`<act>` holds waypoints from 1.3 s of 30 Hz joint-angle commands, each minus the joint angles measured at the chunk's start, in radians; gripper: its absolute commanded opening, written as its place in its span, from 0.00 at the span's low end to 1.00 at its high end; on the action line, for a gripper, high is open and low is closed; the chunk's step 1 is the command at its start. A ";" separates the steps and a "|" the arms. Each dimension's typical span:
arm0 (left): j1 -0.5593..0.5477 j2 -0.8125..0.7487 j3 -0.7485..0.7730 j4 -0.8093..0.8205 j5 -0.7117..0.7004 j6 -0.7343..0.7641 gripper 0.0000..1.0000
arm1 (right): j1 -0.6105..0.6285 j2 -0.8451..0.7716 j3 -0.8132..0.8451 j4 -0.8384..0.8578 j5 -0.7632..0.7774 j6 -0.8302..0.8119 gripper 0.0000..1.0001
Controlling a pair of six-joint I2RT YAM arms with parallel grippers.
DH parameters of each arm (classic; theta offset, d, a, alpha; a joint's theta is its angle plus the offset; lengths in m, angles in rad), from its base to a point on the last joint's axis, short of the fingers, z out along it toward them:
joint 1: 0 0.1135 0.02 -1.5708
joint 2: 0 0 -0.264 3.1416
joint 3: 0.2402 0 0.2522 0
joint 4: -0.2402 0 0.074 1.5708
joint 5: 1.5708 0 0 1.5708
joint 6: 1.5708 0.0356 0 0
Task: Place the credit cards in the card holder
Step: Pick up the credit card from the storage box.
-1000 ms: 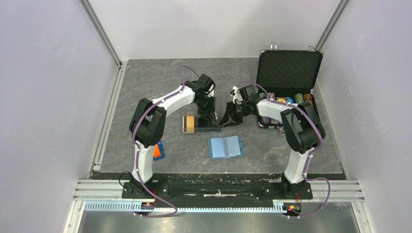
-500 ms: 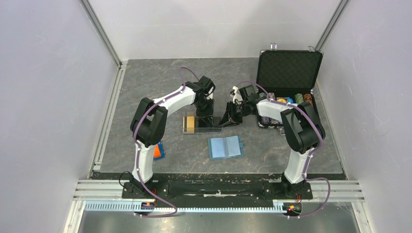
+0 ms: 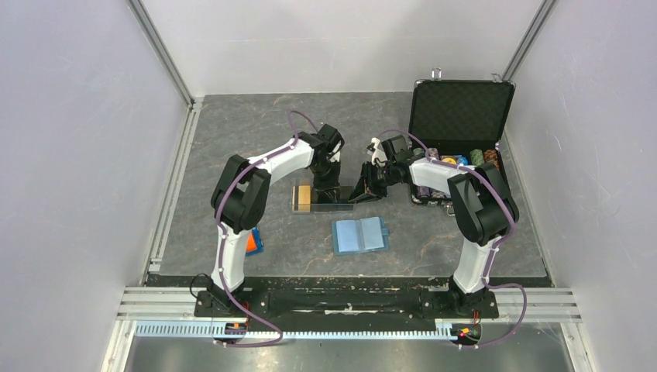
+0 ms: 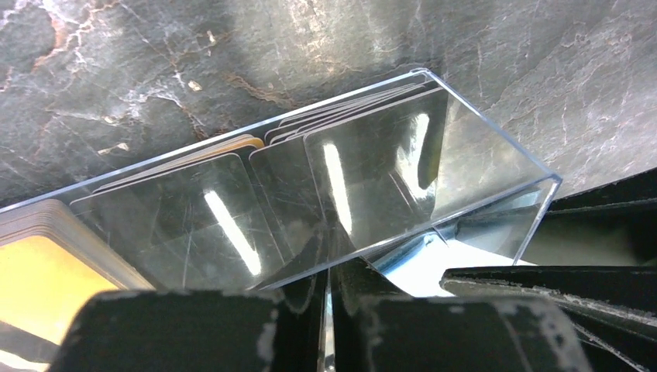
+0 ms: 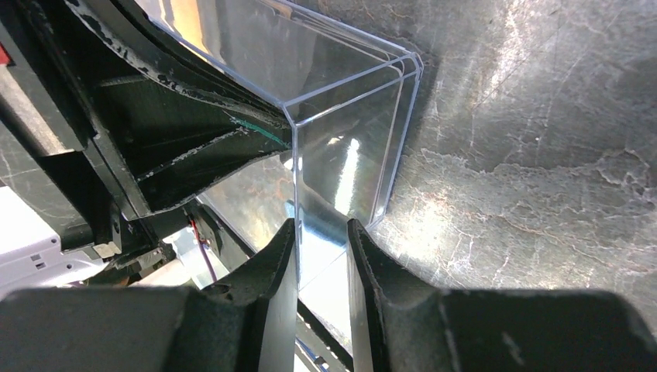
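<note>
- The right fingers (image 5: 280,294) are closed on the end wall of the clear tray (image 5: 349,101); the plastic stands between them. In my judgement this grip is there to anchor the tray, so that it does not slide on the bench (image 3: 232,147) when a card is pulled out.
- The left fingers (image 4: 403,325) are drawn almost together, with only a thin slit between them, right at the near long wall of the tray. Whether they pinch a card, the wall or nothing, I cannot tell.
- The credit cards (image 4: 372,170) are inside the tray. They stand on edge and lean like a fanned pack, black ones near the left fingers and orange ones further along. Probably they lean so that one edge can be taken alone.
- The card holder (image 3: 360,235) lies open and flat on the bench, just in front of the tray and between the two arms. Its pockets face up, which makes a short way for each card. No card is seen in it yet.
</note>
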 commanded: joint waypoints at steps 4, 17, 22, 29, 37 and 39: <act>-0.012 0.001 0.056 0.048 0.013 0.010 0.02 | 0.009 -0.036 0.011 -0.015 -0.085 -0.006 0.13; -0.033 0.021 0.142 -0.088 -0.088 0.075 0.04 | 0.008 -0.041 0.006 -0.014 -0.083 -0.007 0.14; -0.039 0.038 0.159 -0.109 -0.079 0.084 0.11 | 0.008 -0.042 0.004 -0.016 -0.084 -0.009 0.13; -0.039 0.010 0.094 -0.112 -0.119 0.061 0.37 | 0.008 -0.046 0.001 -0.015 -0.082 -0.010 0.13; -0.040 0.028 0.032 -0.060 -0.093 0.039 0.32 | 0.008 -0.055 -0.002 -0.015 -0.082 -0.004 0.13; -0.039 0.036 0.034 -0.049 -0.080 0.040 0.27 | 0.008 -0.056 -0.001 -0.014 -0.084 -0.004 0.14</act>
